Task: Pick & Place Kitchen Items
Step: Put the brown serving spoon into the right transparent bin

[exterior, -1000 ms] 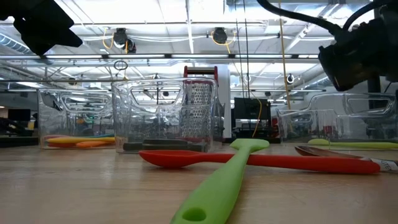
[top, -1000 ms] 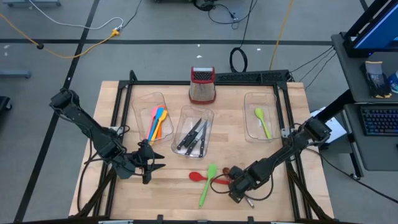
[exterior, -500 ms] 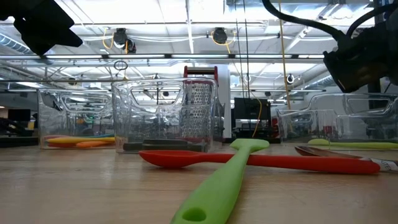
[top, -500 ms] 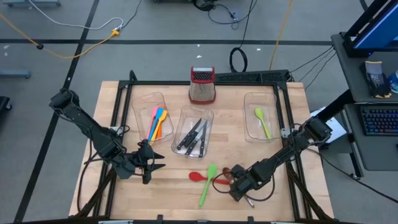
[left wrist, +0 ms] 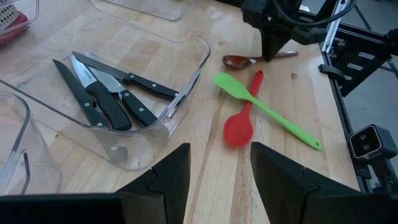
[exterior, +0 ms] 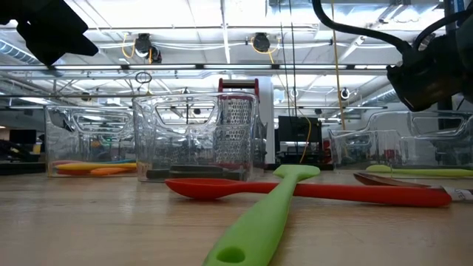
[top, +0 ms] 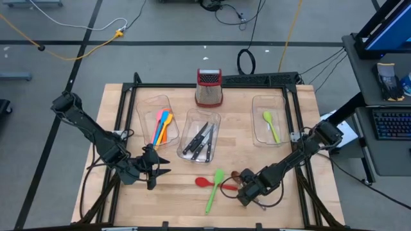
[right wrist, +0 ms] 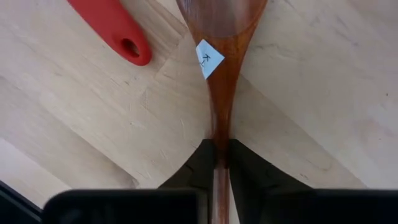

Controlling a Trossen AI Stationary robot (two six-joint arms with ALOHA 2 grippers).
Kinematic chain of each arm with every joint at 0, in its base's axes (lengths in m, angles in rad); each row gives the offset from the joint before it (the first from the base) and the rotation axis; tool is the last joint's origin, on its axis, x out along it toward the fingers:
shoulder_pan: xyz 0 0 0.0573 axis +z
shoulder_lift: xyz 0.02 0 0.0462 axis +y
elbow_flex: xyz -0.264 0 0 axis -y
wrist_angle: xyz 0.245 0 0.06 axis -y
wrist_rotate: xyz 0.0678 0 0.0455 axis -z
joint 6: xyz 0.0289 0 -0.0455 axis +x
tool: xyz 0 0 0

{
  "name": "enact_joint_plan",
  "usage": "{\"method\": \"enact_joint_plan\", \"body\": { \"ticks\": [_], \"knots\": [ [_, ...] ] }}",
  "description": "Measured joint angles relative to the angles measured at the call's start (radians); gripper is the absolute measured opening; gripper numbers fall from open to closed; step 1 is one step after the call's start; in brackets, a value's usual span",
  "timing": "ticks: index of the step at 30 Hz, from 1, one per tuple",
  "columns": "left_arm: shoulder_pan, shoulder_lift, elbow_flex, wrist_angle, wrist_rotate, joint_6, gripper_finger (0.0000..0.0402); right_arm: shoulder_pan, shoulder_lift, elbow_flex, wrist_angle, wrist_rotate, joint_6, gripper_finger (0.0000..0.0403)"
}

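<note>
Sorting is well along, judging by the bins: the bin toward the tabletop's left edge (top: 153,102) holds the pink, orange, yellow and blue utensils (top: 162,126), the middle bin (top: 203,116) holds the black-handled knives (top: 200,140), and the bin toward the right edge (top: 257,109) holds one green spoon (top: 270,124). The red-topped grater (top: 209,88) stands at the far edge.

Three items are left on the tabletop near its front edge: the red spoon (top: 207,183), the green spatula (top: 214,190) crossing it, and the brown spoon (right wrist: 221,37) just beside them.

The right pincer (right wrist: 218,163) is down at the tabletop with its fingers clenched on the brown spoon's handle; the spoon lies flat on the wood, not yet lifted. The left pincer (left wrist: 214,168) hangs released over the front-left part of the tabletop, holding nothing.
</note>
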Motion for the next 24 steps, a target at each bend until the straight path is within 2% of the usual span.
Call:
{"method": "enact_joint_plan", "body": {
  "ticks": [6, 9, 11, 16, 24],
  "knots": [
    [0.000, 0.000, 0.000, 0.000, 0.000, 0.000, 0.0170, 0.000, -0.076, -0.004, -0.012, 0.040, 0.015, 0.0020],
    [0.000, 0.000, 0.000, 0.000, 0.000, 0.001, 0.0170, 0.000, -0.151, -0.006, -0.018, 0.095, 0.016, 0.0019],
    [0.000, 0.000, 0.000, 0.001, 0.000, 0.000, 0.0170, 0.000, -0.200, -0.012, -0.064, 0.163, 0.016, 0.0019],
    [0.000, 0.000, 0.000, 0.002, 0.000, -0.002, 0.0170, -0.001, -0.337, -0.005, -0.058, 0.301, 0.008, 0.0019],
    [0.000, 0.000, 0.000, 0.002, 0.000, -0.003, 0.0170, 0.001, -0.532, -0.005, 0.038, 0.506, -0.140, 0.0019]
  ]
}}
